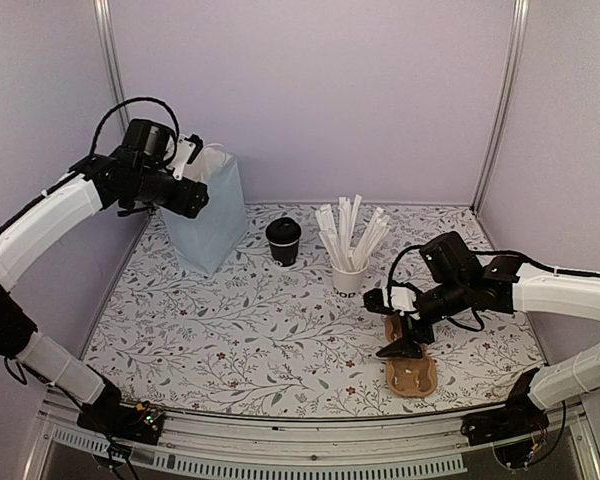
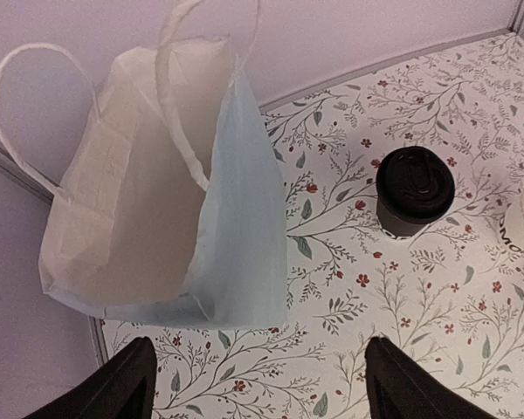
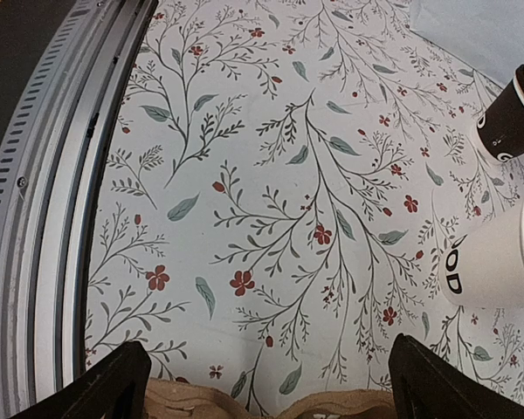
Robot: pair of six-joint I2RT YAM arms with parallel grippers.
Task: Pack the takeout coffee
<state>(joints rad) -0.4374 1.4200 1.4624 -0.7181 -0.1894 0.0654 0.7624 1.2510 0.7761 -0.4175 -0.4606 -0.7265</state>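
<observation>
My left hand (image 2: pixel 258 371) hangs wide open by the top of the pale blue paper bag (image 1: pixel 208 210) at far left, holding nothing. The coffee cup (image 1: pixel 283 240) stands upright on the worktop (image 1: pixel 240 330) just right of the bag, with the white cup of sticks (image 1: pixel 349 272) further right. My right hand (image 3: pixel 266 371) is open too, over the cardboard carrier (image 1: pixel 410 378).

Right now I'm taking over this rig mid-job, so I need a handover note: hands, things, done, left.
Left hand: open, empty, by the top of the open light blue paper bag, back left.
Right hand: open, empty, over the brown cardboard cup carrier, front right.
Small black lidded paper cup: upright on the table, right of the bag, untouched.
Done: nothing packed. Left: cup into bag.
</observation>
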